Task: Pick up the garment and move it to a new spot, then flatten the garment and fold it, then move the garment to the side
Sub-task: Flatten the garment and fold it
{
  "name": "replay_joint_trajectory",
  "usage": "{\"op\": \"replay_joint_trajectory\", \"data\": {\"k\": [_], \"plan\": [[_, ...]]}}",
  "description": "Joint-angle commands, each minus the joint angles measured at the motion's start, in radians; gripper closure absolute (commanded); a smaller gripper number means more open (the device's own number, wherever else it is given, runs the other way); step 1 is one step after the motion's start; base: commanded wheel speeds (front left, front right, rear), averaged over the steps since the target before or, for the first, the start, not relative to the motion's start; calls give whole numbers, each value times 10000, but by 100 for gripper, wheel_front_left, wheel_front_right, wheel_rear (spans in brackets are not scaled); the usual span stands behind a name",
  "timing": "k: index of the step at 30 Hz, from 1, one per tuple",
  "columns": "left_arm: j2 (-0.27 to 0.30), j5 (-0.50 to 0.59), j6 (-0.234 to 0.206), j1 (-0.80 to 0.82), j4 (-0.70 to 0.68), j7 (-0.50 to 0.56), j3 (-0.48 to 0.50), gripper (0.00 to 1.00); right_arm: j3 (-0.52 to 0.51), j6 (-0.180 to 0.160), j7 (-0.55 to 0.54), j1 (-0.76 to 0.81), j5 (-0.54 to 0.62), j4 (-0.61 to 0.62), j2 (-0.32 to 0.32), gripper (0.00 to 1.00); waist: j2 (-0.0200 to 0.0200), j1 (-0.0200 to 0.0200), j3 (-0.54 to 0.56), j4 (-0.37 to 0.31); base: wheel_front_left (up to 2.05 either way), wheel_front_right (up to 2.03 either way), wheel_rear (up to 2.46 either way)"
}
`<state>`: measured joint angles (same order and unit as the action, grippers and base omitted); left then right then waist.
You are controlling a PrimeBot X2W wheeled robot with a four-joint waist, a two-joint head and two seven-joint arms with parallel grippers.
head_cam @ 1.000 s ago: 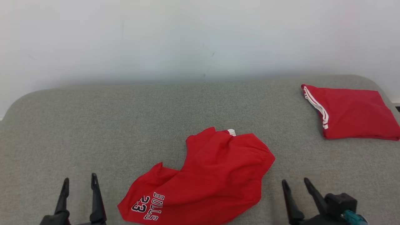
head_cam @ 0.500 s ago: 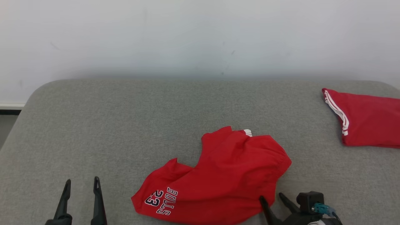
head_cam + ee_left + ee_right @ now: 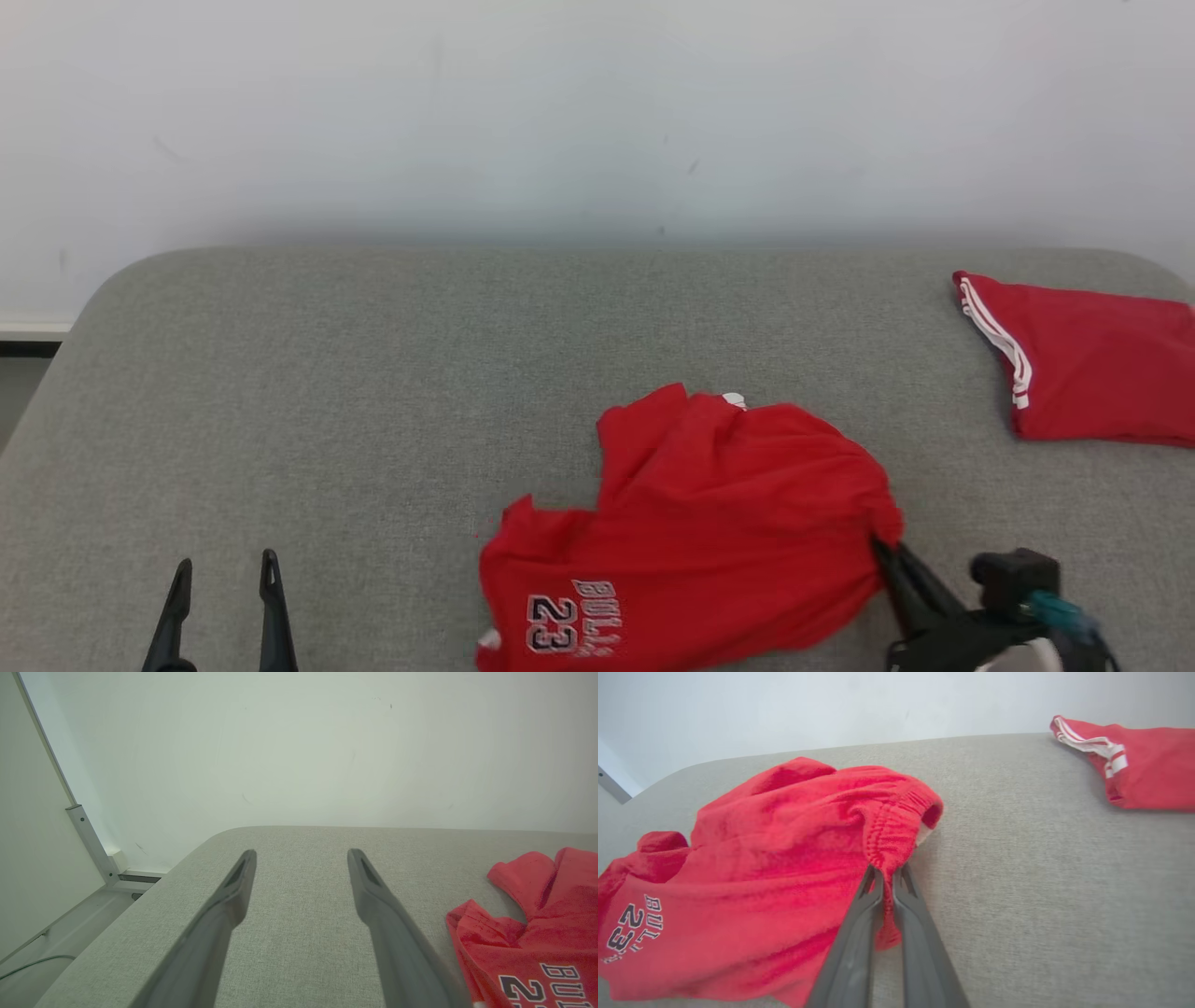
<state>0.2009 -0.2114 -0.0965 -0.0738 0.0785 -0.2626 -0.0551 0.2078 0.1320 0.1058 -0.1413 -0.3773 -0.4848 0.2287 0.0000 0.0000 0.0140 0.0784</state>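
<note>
Dark and long, the fingers of the left gripper (image 3: 226, 560) rose from the lower left of the head view, pointing away from the robot. They were spread wide with nothing between them. Its own wrist view showed the same gaping pair (image 3: 302, 853) low over bare grey upholstery (image 3: 299, 933), with the garment (image 3: 537, 933) just off to their right and not touching them.

The right gripper (image 3: 882, 551) reached in from the lower right, angled up and to the left. Its fingers were pinched together on the right-hand edge of the garment (image 3: 728, 523). In the right wrist view the tips (image 3: 888, 870) were clamped on a gathered, ribbed hem, probably the elastic waistband, and the cloth (image 3: 775, 858) bunched upward there.

The red garment lay crumpled on the grey cushion (image 3: 373, 373), near its front edge and right of centre. White-and-dark lettering with the number 23 sat at its near left corner. A pale wall (image 3: 560, 112) stood behind the cushion. At the far right, well apart from the gripper, rested a folded red piece (image 3: 1092, 364) with white stripes along its left edge. Nothing lay between the two.
</note>
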Motion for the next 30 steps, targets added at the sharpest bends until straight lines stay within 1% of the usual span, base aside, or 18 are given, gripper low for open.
{"op": "replay_joint_trajectory", "data": {"k": [1,4,9,12,15,17,18,24,26,30], "plan": [[20,20,-3,-134,-25,-27,82,0,-191,-24,-42,342,-129,388,198,100,0,0,55,-95,0,0,0],[-42,21,-10,-184,-68,-27,148,0,-443,-23,-349,787,-208,1335,482,100,0,0,57,-152,0,0,0],[-201,51,30,-199,-78,-27,151,0,-544,-23,-950,1113,-281,2831,459,100,0,0,-39,-188,0,0,0],[-265,110,113,-32,-11,-27,97,0,-388,-23,-1253,681,-209,3218,413,100,0,0,-133,-79,0,0,0],[-332,166,199,163,54,-27,22,0,-263,-23,-1465,-64,-87,3071,428,100,0,0,-244,99,0,0,0],[-372,184,256,276,97,-27,-27,0,-121,-23,-1563,-721,0,2717,454,100,0,0,-356,244,0,0,0],[-446,229,356,433,146,-27,-100,0,-4,-23,-1650,-1491,19,2148,498,100,0,0,-489,414,0,0,0],[-691,302,546,931,347,-29,-330,0,174,-23,-1494,-3744,-197,-271,604,100,0,0,-965,995,0,0,0],[-794,349,638,1087,445,-27,-428,0,296,-23,-1431,-4358,-91,-1233,692,100,0,0,-1098,1191,0,0,0],[-952,427,756,1320,576,-29,-511,0,485,-23,-985,-5362,-145,-2947,618,100,0,0,-1257,1423,0,0,0]]}}
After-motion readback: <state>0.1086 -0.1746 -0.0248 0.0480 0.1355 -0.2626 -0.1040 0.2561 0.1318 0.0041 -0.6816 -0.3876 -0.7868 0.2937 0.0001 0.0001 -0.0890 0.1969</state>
